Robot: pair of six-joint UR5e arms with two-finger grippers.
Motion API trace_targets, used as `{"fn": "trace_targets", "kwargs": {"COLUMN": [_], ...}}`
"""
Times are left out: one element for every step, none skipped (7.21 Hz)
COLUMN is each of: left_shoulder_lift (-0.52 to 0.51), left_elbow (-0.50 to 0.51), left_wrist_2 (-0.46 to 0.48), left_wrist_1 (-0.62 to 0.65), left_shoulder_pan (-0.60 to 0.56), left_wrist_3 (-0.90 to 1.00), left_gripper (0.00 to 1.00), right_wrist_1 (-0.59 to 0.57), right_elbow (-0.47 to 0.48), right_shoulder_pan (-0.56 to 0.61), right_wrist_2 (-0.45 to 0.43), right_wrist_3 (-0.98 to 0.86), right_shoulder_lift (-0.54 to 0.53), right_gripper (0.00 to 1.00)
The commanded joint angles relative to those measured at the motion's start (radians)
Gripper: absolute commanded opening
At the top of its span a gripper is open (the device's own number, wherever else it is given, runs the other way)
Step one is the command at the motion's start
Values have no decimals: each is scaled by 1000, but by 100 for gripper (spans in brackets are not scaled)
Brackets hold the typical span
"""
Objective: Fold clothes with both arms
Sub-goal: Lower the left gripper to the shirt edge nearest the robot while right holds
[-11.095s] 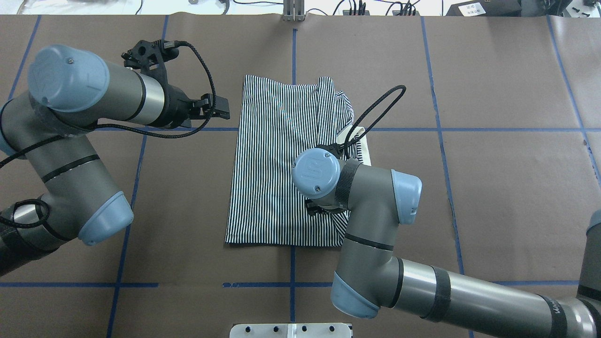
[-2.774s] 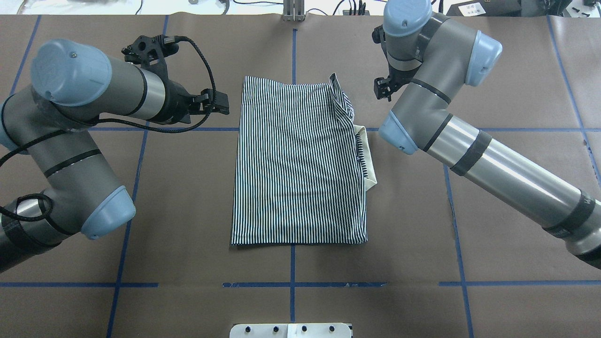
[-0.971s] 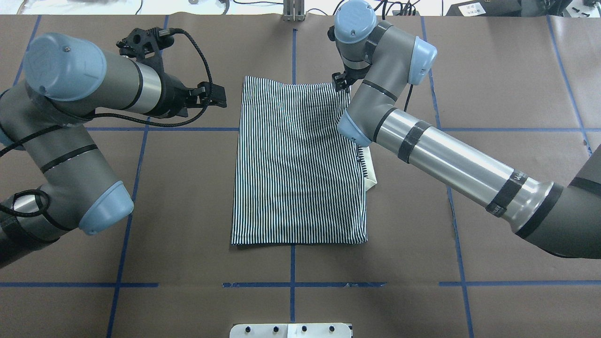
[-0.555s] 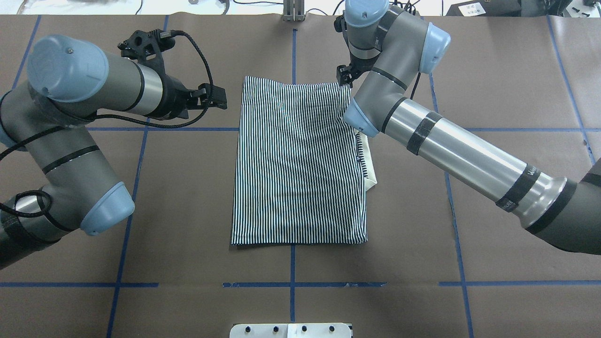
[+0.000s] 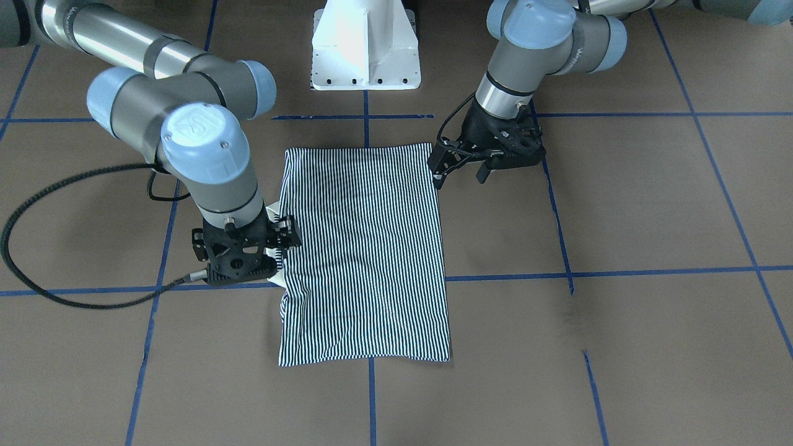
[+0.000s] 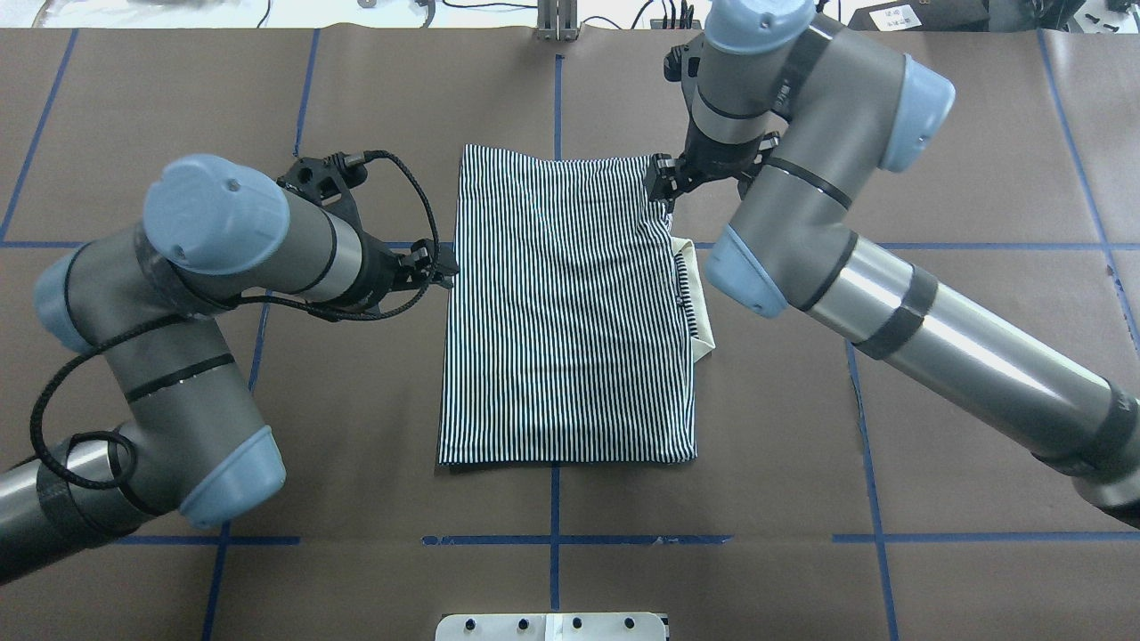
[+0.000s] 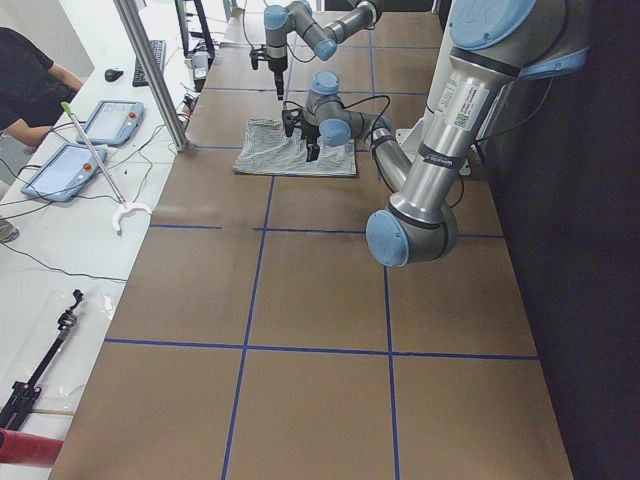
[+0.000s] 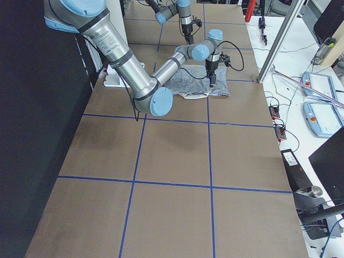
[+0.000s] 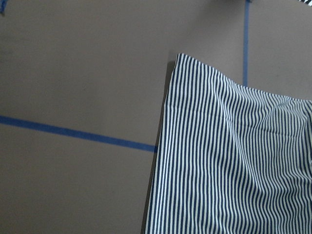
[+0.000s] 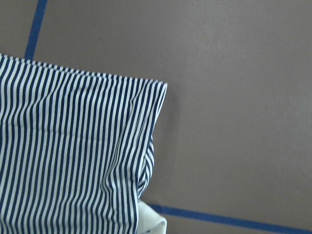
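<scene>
One striped polo shirt [image 6: 570,312] lies mid-table, folded into a rectangle, its long axis running near to far and its cream collar [image 6: 705,312] poking out rightward. The front-facing view shows my left gripper [image 5: 460,176] spread and empty beside the left edge. My right gripper [image 6: 663,178] hangs by the far right corner, and I cannot tell its grip. The wrist views show only stripes, table and a bit of the collar.

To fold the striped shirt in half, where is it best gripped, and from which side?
Probably the two far corners of the striped shirt, coming down at its outer sides. It lies flat as a long rectangle, so folding far edge to near halves it. Avoid the right edge's middle, where the cream collar sticks out.
</scene>
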Motion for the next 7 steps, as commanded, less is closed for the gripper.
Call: {"fn": "trace_targets", "kwargs": {"left_shoulder_lift": [-2, 1, -2, 6, 6, 3, -4], "left_elbow": [-2, 18, 20, 21, 26, 44, 49], "left_wrist_2": [99, 126, 157, 157, 159, 165, 177], "left_wrist_1": [83, 89, 105, 106, 106, 105, 106], "left_shoulder_pan": [175, 247, 265, 266, 266, 266, 266], "left_wrist_3": [-196, -294, -318, -321, -321, -321, -321], "left_gripper": [99, 98, 97, 96, 95, 95, 95], "right_wrist_1": [-3, 3, 3, 5, 5, 5, 5], "right_elbow": [204, 225, 234, 237, 237, 237, 237], "right_shoulder_pan": [-45, -57, -60, -60, -60, -62, -62], "right_wrist_2": [44, 46, 46, 46, 44, 44, 44], "right_wrist_3": [195, 216, 236, 236, 236, 236, 236], "right_shoulder_lift": [-135, -160, -163, -162, -162, -159, -157], "right_gripper": [100, 100, 100, 100, 100, 100, 100]}}
